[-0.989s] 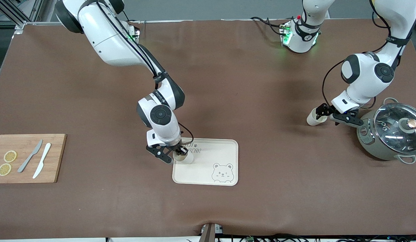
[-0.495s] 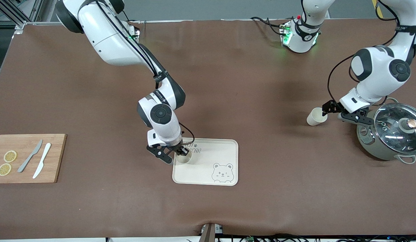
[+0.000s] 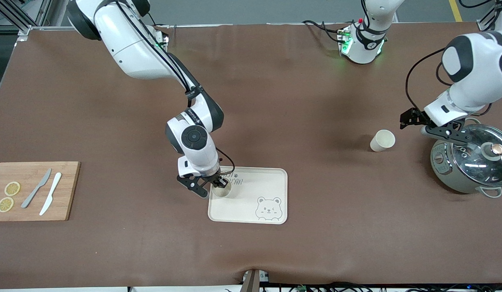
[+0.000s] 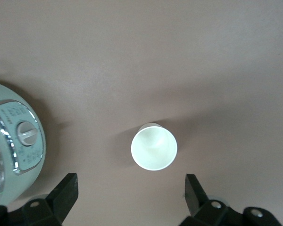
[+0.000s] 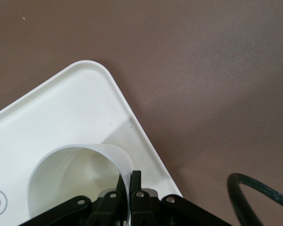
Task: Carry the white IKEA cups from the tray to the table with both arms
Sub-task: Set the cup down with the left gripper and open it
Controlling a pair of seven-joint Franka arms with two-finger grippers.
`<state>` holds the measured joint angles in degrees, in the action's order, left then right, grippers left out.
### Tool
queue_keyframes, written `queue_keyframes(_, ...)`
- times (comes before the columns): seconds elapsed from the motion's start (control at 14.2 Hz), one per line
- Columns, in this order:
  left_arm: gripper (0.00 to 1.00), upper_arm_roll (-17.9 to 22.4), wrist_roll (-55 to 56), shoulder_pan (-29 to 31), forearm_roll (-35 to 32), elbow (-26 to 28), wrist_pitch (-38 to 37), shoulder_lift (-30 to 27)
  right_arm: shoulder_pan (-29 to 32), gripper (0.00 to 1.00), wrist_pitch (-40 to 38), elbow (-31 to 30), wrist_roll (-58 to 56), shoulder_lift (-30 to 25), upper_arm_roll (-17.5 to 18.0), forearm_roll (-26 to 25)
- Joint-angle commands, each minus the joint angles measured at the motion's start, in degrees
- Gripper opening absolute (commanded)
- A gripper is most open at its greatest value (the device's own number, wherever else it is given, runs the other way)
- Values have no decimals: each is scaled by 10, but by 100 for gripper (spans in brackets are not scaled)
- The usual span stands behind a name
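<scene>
One white IKEA cup [image 3: 221,190] stands in a corner of the cream bear tray [image 3: 267,188], the corner toward the right arm's end. My right gripper [image 3: 218,184] is shut on that cup's wall, one finger inside and one outside; the right wrist view shows the cup [image 5: 70,181], the gripper [image 5: 130,181] and the tray [image 5: 61,108]. The other cup [image 3: 383,140] stands upright and free on the table beside the pot. My left gripper [image 3: 427,125] hangs open above the table between this cup and the pot, touching nothing. In the left wrist view the cup [image 4: 153,146] lies ahead of the open gripper [image 4: 129,188].
A grey-green pot with a glass lid [image 3: 469,162] stands at the left arm's end of the table, also seen as the pot [image 4: 14,141]. A wooden cutting board [image 3: 32,205] with two knives and lemon slices lies at the right arm's end.
My left gripper has drawn up and away from its cup toward the pot, leaving the cup standing free. My right gripper has closed on the wall of the cup on the tray.
</scene>
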<state>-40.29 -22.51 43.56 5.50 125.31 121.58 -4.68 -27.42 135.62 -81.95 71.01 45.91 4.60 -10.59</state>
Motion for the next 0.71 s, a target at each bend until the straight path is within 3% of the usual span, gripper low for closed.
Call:
queue_keyframes(0.0, 100, -8, -1, 9, 14, -60, -61, -2, -2, 0, -13, 7, 12, -6, 2, -14)
queue_keyframes(0.64, 100, -45, 91, 4, 13, -198, -161, 16, 4, 0, -169, 7, -3, -121, 21, 15)
